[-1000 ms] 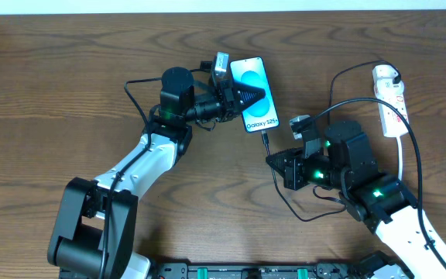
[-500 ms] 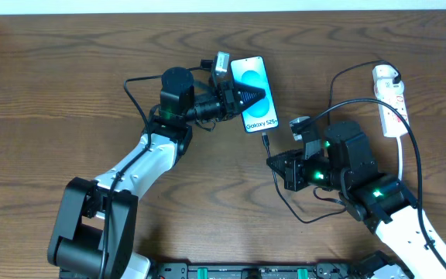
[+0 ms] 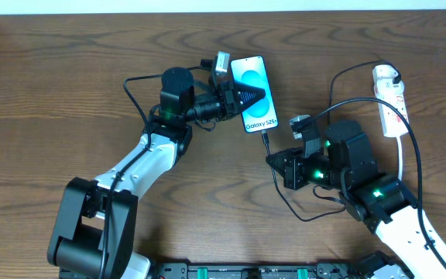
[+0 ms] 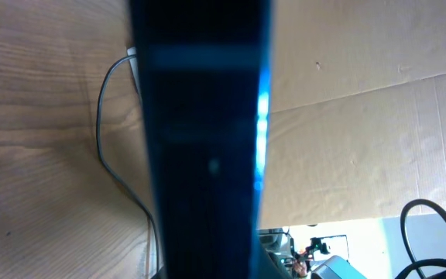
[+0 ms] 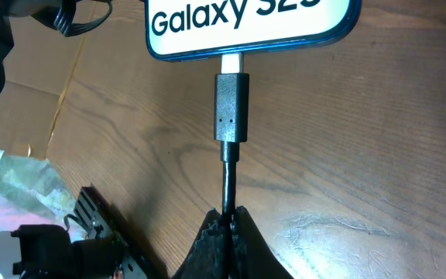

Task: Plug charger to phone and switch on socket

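The phone (image 3: 252, 93) with its cyan screen and "Galaxy S25" text is held above the wooden table, tilted slightly. My left gripper (image 3: 248, 94) is shut on the phone across its middle; in the left wrist view the phone's dark edge (image 4: 200, 139) fills the frame. The charger cable's black plug tip (image 5: 231, 107) sits just at the phone's bottom port (image 5: 231, 59). My right gripper (image 5: 229, 221) is shut on the thin black charger cable just below the plug, also seen overhead (image 3: 270, 159). The white socket strip (image 3: 391, 99) lies at the far right with the cable running to it.
The charger cable (image 3: 293, 208) (image 3: 347, 74) loops across the table below the right arm and arcs up toward the socket. The wall's edge runs along the top (image 3: 223, 6). Cardboard shows beyond the table in the left wrist view (image 4: 362, 147).
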